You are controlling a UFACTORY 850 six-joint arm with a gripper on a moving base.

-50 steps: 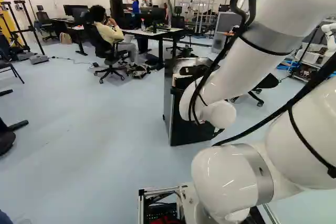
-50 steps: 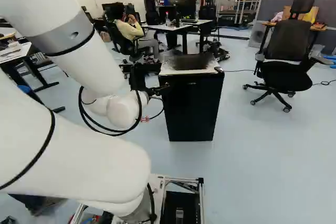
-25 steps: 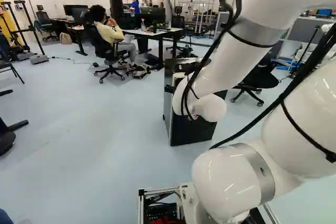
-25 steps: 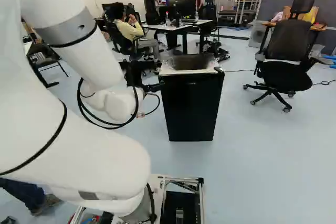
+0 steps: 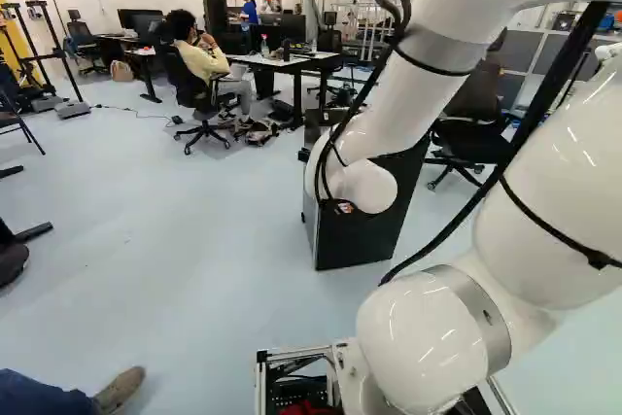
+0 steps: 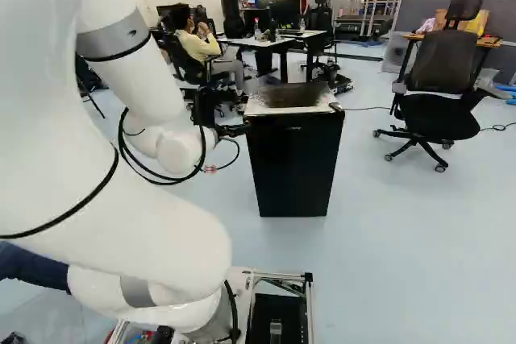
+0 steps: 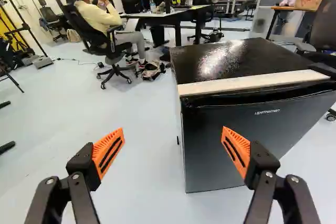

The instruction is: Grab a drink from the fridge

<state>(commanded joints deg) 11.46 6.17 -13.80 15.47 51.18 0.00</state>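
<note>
"fridge (image 6: 294, 167) first: where is it?"

"standing on the floor (image 6: 403, 247), ahead of the base, black, its door (image 7: 262, 129) looking closed. a pale strip (image 7: 252, 82) runs along the front edge of its dark top (image 7: 236, 56)."

"and the gripper (image 6: 234, 130)?"

"near the fridge's upper left corner in the right base view. in the wrist view its two fingers stand wide apart, orange pads (image 7: 109, 152) facing each other, so it's released and holding nothing. the fridge is ahead, one side edge showing between the fingers."

"what's round about?"

"a black office chair (image 6: 439, 78) at the right of the right base view, and a table (image 6: 274, 42) with a bottle (image 7: 152, 3) on it behind the fridge. someone's shoe (image 5: 119, 391) is near the base, low in the left base view."
</note>
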